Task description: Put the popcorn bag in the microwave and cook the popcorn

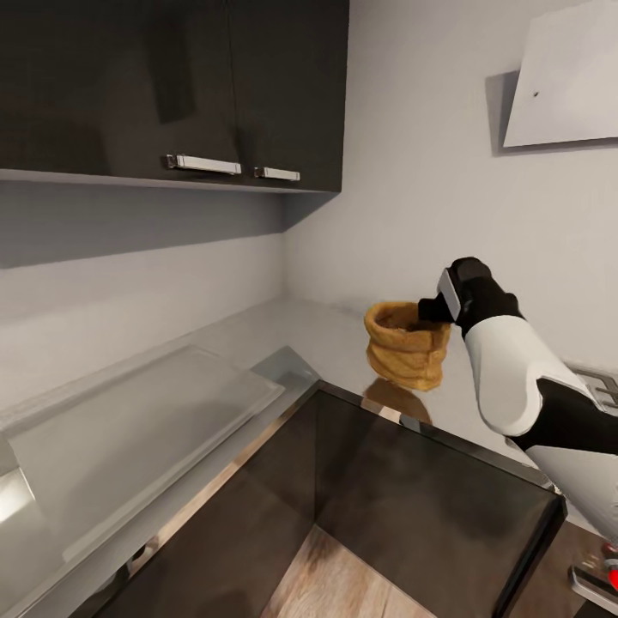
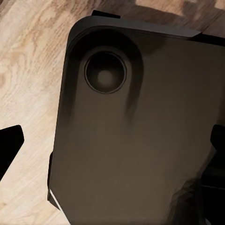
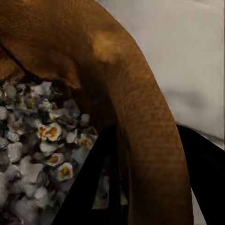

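Observation:
The popcorn bag (image 1: 407,348), a crumpled mustard-tan sack, is over the grey countertop (image 1: 292,339) near its front edge; I cannot tell whether its base touches. My right gripper (image 1: 427,311) is shut on the bag's rolled rim from the right. In the right wrist view the rim (image 3: 140,117) runs between the two dark fingers (image 3: 86,187), and popcorn (image 3: 42,140) lies inside the bag. My left gripper (image 2: 115,140) hangs open above the robot's dark base (image 2: 140,140), holding nothing. The microwave is out of view.
Dark wall cabinets (image 1: 172,86) with metal handles hang at upper left. A white hood (image 1: 566,77) is on the wall at upper right. A flat pale panel (image 1: 146,412) lies on the countertop's left run. Dark cabinet fronts (image 1: 412,506) and wood floor (image 1: 343,575) are below.

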You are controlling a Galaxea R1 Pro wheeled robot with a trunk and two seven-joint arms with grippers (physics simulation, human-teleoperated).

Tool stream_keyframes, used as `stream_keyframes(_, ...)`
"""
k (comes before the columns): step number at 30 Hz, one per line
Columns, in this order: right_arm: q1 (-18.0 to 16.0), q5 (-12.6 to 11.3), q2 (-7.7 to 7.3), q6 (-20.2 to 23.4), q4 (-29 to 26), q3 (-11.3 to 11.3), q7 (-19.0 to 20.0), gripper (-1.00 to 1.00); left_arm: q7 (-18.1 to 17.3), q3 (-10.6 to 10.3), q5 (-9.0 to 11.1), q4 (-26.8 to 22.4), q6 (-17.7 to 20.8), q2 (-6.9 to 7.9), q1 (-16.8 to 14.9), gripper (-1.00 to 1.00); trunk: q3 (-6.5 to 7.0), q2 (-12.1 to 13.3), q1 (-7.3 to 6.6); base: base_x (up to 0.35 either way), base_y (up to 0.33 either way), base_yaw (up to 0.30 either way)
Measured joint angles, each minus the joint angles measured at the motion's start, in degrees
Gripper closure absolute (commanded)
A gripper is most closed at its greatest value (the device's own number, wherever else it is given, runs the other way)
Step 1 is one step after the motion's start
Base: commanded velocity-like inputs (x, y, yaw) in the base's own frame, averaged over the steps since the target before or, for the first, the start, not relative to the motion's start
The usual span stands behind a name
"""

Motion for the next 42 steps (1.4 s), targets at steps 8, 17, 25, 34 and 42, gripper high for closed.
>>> stream_keyframes(8,0.0,0.3,0.99,0.0,-0.5,0.2,0.0,1.00,0.0,0.0,0.0,0.0,0.0,-0.04,0.0,-1.00,0.00,0.0,0.00,0.000,0.000,0.000)
stream_keyframes(17,0.0,0.4,0.94,0.0,-2.2,-0.1,-0.2,1.00,0.0,0.0,0.0,0.0,-0.1,-0.18,0.0,-1.00,0.00,0.0,0.03,-0.287,0.000,0.000)
stream_keyframes(25,0.0,0.4,0.96,0.0,-4.6,-0.1,-0.1,1.00,0.1,0.0,0.1,0.4,0.0,-0.52,0.0,-1.00,0.00,0.0,0.04,-0.346,0.000,0.000)
stream_keyframes(34,0.0,0.4,2.39,0.0,-4.6,-0.1,-0.1,1.00,0.2,-0.1,0.1,0.6,0.0,-1.33,0.0,-1.00,0.00,0.0,0.04,-0.346,0.000,0.000)
stream_keyframes(42,0.0,0.5,2.53,0.0,-4.6,-0.1,-0.1,1.00,0.2,-0.1,0.1,0.6,0.0,-1.32,0.0,-1.00,0.00,0.0,0.04,-0.346,0.000,0.000)
